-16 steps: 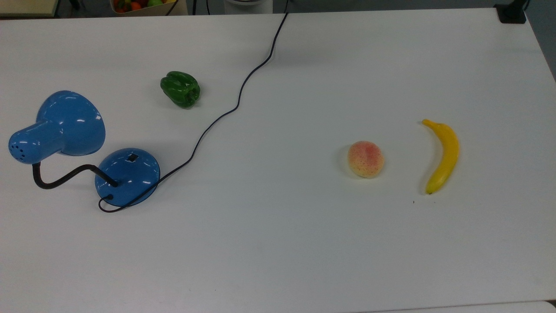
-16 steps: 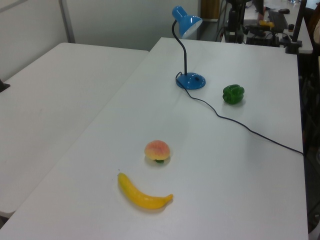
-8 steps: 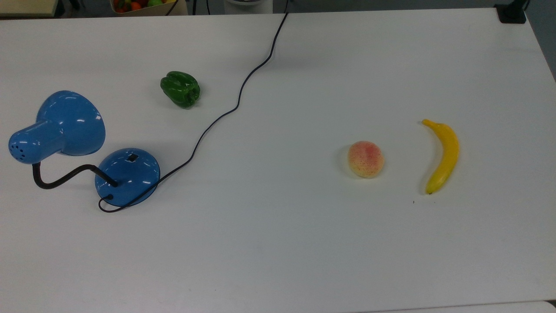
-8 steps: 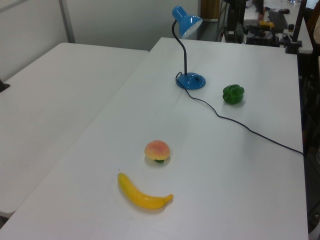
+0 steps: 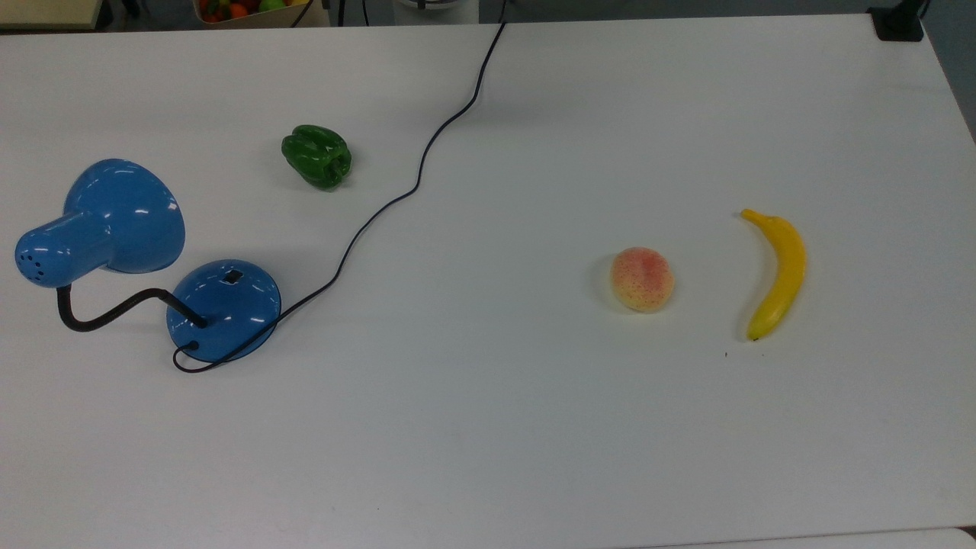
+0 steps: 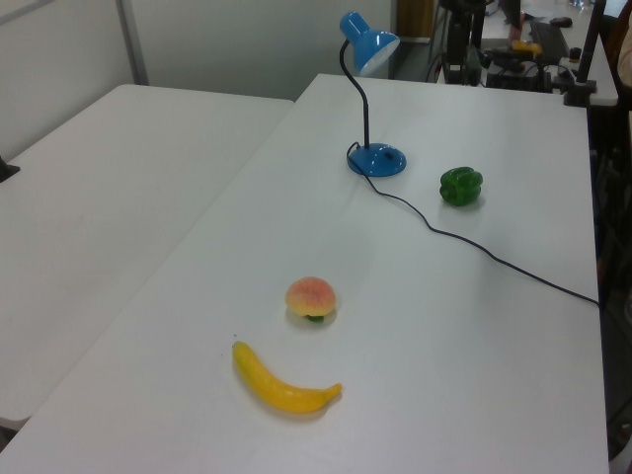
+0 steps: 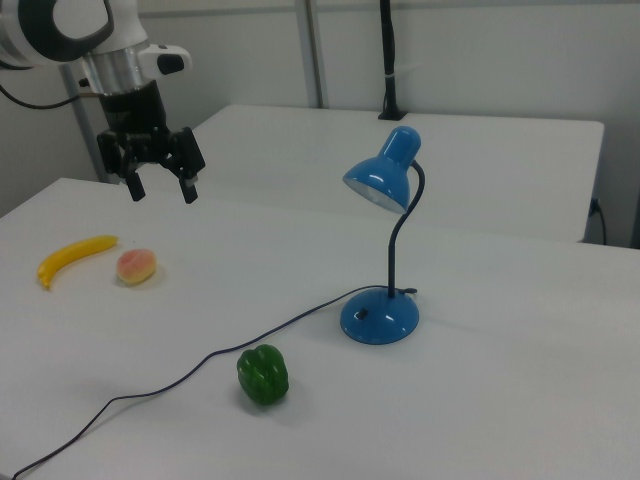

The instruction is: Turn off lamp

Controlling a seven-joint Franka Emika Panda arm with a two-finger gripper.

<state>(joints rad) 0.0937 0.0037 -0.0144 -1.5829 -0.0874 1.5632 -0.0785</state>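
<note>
No change; gripper spread, aloft.

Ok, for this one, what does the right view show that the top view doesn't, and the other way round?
The right view alone shows the gripper, open and empty, hanging above the table up and to the right of the peach in the image, plus the underside of the lamp shade and a second table behind.

The top view alone shows a bin of fruit beyond the far edge and the black square switch from above.

Both show the lamp, its cord, green pepper, peach and banana, all apart on the white table.
</note>
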